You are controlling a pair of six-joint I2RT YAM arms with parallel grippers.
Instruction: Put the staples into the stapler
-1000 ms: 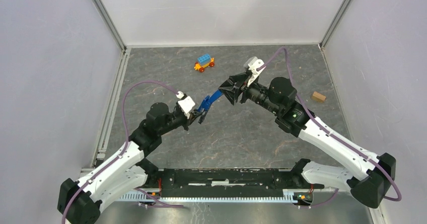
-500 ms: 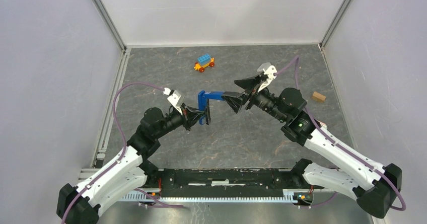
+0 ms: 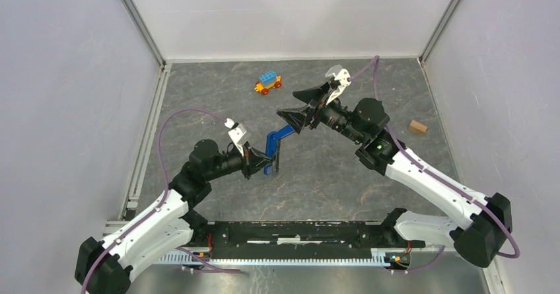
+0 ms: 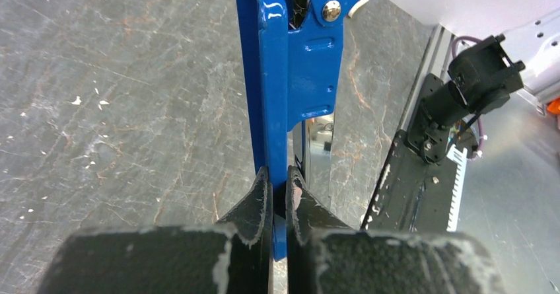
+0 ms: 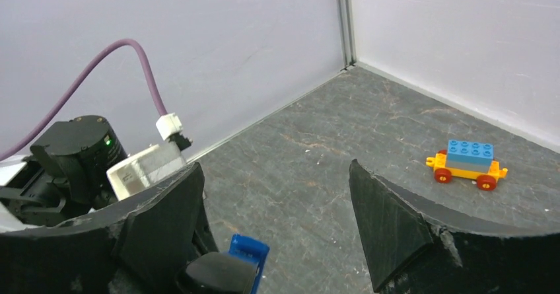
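Observation:
The dark-blue stapler (image 3: 276,146) is held off the table at mid-left, swung open with its blue top pointing toward the right arm. My left gripper (image 3: 263,164) is shut on the stapler's blue base end; in the left wrist view (image 4: 279,182) the two black fingers pinch the blue bar (image 4: 271,102), and the black and silver rail (image 4: 300,152) hangs beside it. My right gripper (image 3: 298,107) is open wide and empty, just up and right of the stapler's top. In the right wrist view (image 5: 277,201) the stapler's blue tip (image 5: 249,249) shows low between the fingers. No staples are visible.
A toy car (image 3: 267,82) with a blue top and red wheels stands at the back, also in the right wrist view (image 5: 467,164). A small brown block (image 3: 417,127) lies near the right wall. White enclosure walls surround the grey table (image 3: 330,182).
My left gripper drew the stapler down and toward itself, tilting it. My right gripper moved up and left, away from the stapler's top, and stays open.

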